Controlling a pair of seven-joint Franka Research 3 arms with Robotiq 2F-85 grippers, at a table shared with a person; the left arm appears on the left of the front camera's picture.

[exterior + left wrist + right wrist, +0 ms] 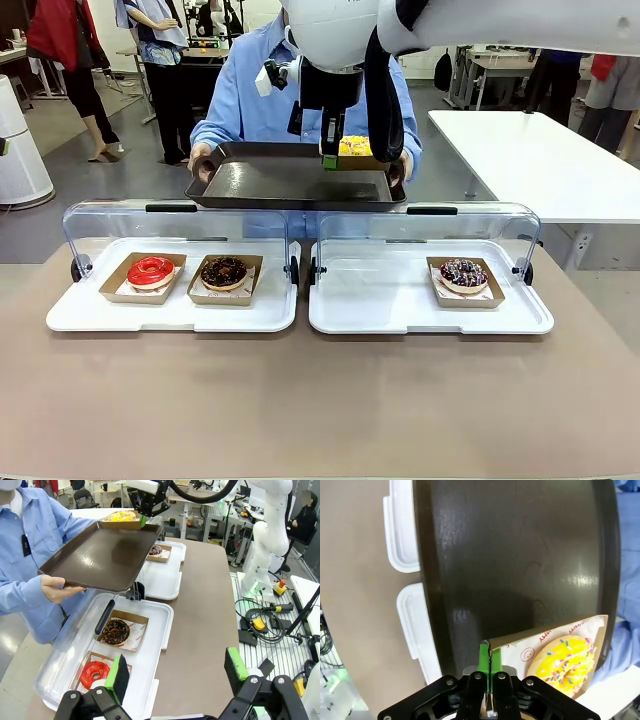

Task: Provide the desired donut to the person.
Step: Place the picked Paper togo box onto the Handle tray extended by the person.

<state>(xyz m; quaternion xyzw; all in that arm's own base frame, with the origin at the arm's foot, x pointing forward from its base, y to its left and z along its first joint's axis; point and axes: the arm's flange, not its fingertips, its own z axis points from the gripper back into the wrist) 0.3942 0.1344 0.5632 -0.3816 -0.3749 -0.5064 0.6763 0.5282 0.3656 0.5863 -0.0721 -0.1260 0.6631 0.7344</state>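
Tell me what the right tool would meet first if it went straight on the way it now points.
Most likely the dark tray held by the person. The right tool, shut on the yellow donut's cardboard holder, points straight at it; the gap is unclear.

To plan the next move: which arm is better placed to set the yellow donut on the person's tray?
Right. The right gripper is shut on the yellow donut's card, over the person's tray. The left gripper is open, back near the red donut.
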